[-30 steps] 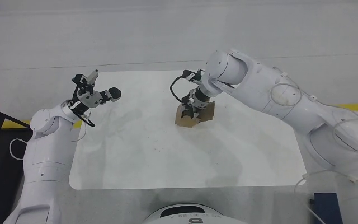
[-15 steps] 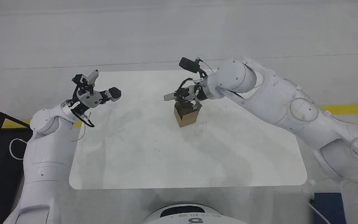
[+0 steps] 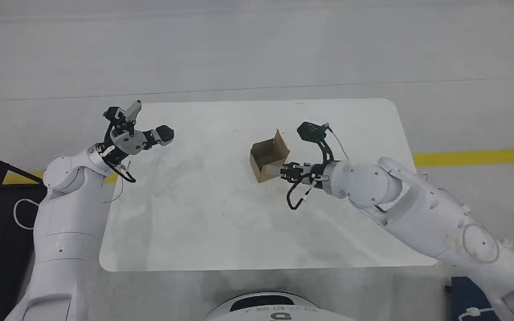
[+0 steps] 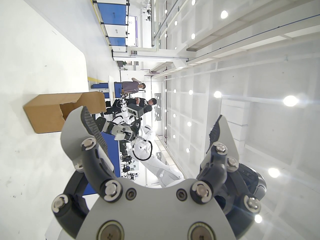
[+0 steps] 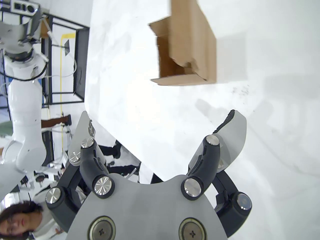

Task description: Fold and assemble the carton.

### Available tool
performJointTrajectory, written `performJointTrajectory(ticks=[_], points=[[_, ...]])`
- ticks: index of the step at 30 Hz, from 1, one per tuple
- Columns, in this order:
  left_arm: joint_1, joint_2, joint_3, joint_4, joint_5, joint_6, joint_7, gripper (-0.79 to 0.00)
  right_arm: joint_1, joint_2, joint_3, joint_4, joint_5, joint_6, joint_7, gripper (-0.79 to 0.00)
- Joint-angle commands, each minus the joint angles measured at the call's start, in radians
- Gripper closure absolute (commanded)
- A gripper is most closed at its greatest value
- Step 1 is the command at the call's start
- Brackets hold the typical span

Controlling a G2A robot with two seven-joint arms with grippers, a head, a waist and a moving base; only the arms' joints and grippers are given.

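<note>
A small brown carton [image 3: 268, 157] stands on the white table [image 3: 201, 225] a little right of the middle, its mouth open and one flap sticking up on the far right side. My right gripper [image 3: 284, 171] is open just right of the carton and apart from it. In the right wrist view the carton [image 5: 190, 51] lies ahead of the empty open gripper [image 5: 160, 116]. Far to the left, my left gripper [image 3: 165, 132] hovers open above the table's edge. The left wrist view has the carton [image 4: 50, 116] well beyond the open gripper [image 4: 151, 117].
The table's far edge and rounded corners bound the work area. Bare table surface lies in front of and to the left of the carton. A yellow floor line [image 3: 466, 156] runs off to the right.
My right gripper let go of the carton and swung from its far side round to its near right side. The carton now stands free with a flap up. The left arm stayed still.
</note>
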Motion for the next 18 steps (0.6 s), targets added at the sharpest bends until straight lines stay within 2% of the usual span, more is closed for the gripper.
performJointTrajectory(ticks=[1, 3, 6, 7, 10, 11, 12, 13, 14, 17, 18], points=[[0.000, 0.000, 0.000, 0.000, 0.000, 0.000, 0.000, -0.785, -0.034, -0.001, 0.003, 0.023, -0.005, 0.007, -0.046, -0.742], [0.000, 0.000, 0.000, 0.000, 0.000, 0.000, 0.000, -0.785, -0.049, -0.008, -0.011, 0.036, -0.030, 0.002, -0.082, -0.708], [0.000, 0.000, 0.000, 0.000, 0.000, 0.000, 0.000, -0.785, -0.054, -0.026, 0.002, 0.089, 0.041, -0.081, -0.122, -0.545], [0.000, 0.000, 0.000, 0.000, 0.000, 0.000, 0.000, -0.785, -0.051, -0.031, 0.006, 0.111, 0.059, -0.088, -0.138, -0.514], [0.000, 0.000, 0.000, 0.000, 0.000, 0.000, 0.000, -0.785, -0.036, -0.051, 0.017, 0.163, 0.120, -0.091, -0.171, -0.545], [0.000, 0.000, 0.000, 0.000, 0.000, 0.000, 0.000, -0.785, -0.029, -0.058, 0.021, 0.185, 0.142, -0.091, -0.179, -0.511], [0.000, 0.000, 0.000, 0.000, 0.000, 0.000, 0.000, -0.785, -0.022, -0.064, 0.026, 0.207, 0.159, -0.081, -0.190, -0.453], [0.000, 0.000, 0.000, 0.000, 0.000, 0.000, 0.000, -0.785, -0.014, -0.070, 0.028, 0.223, 0.172, -0.073, -0.197, -0.351], [0.000, 0.000, 0.000, 0.000, 0.000, 0.000, 0.000, -0.785, -0.005, -0.076, 0.031, 0.244, 0.185, -0.062, -0.203, -0.311], [0.000, 0.000, 0.000, 0.000, 0.000, 0.000, 0.000, -0.785, 0.023, -0.092, 0.039, 0.285, 0.210, -0.062, -0.197, -0.271], [0.000, 0.000, 0.000, 0.000, 0.000, 0.000, 0.000, -0.785, 0.030, -0.094, 0.045, 0.293, 0.213, -0.070, -0.192, -0.228]])
